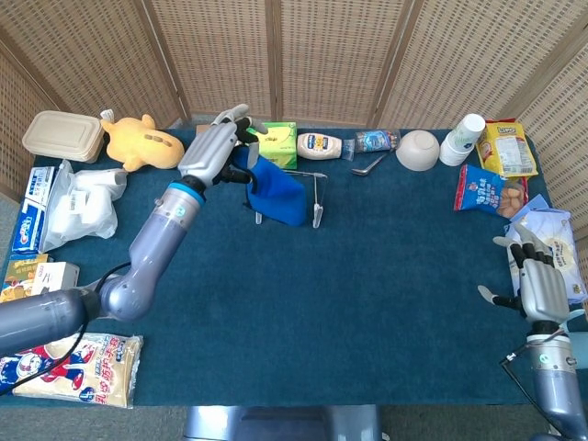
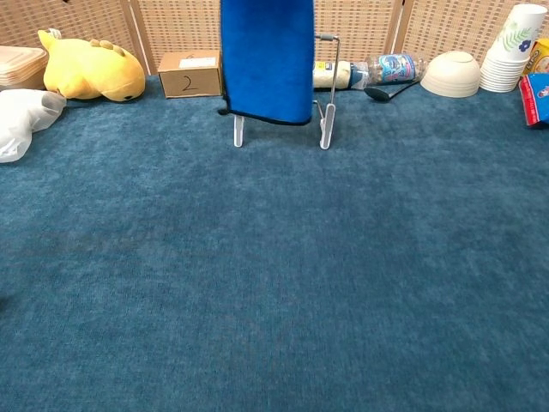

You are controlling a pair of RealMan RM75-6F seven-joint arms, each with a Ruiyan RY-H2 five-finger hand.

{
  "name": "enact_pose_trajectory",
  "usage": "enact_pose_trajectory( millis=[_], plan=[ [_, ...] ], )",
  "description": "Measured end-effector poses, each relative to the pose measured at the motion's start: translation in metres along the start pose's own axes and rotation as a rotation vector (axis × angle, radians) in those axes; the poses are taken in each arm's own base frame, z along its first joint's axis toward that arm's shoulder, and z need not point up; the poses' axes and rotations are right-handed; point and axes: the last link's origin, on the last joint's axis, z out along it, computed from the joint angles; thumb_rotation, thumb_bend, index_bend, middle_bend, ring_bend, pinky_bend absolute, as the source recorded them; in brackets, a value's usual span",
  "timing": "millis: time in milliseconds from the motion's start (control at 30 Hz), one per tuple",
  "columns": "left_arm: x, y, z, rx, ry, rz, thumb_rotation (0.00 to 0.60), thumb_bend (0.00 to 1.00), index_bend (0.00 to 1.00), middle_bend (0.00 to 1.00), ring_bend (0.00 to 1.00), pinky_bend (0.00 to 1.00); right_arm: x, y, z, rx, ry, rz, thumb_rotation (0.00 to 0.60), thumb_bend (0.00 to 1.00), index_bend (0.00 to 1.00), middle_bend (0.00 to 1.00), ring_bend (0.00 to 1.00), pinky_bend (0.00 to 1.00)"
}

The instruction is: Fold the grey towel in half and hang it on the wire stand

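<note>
The towel (image 1: 276, 188) shows as bright blue. It hangs folded from my left hand (image 1: 220, 145), which grips its upper end at the back of the table. In the chest view the towel (image 2: 266, 60) drops in front of the wire stand (image 2: 326, 124) and covers most of its top bar. Its lower edge hangs clear of the cloth between the stand's two white feet. I cannot tell whether the towel rests on the bar. In the head view the stand's right leg (image 1: 318, 207) shows beside the towel. My right hand (image 1: 540, 292) hovers open at the near right edge, holding nothing.
Along the back stand a yellow plush toy (image 1: 140, 142), a cardboard box (image 2: 190, 75), a green tissue box (image 1: 278, 140), a mayonnaise bottle (image 1: 320, 146), a water bottle (image 1: 375, 140), a spoon (image 1: 367, 166), a white bowl (image 1: 417, 150) and paper cups (image 1: 462, 138). Snack packs (image 1: 487, 188) line the right edge and bags (image 1: 78, 197) the left.
</note>
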Motion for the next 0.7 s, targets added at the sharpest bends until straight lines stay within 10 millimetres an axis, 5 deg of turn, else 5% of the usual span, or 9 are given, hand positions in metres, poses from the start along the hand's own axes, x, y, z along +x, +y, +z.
enact_pose_trajectory(
  millis=[700],
  plan=[
    [-0.02, 0.02, 0.061, 0.02, 0.029, -0.077, 0.6, 0.58, 0.76, 0.3, 0.07, 0.0, 0.005, 0.009, -0.006, -0.037, 0.01, 0.006, 0.6, 0.15, 0.21, 0.06, 0.0, 0.0]
  ],
)
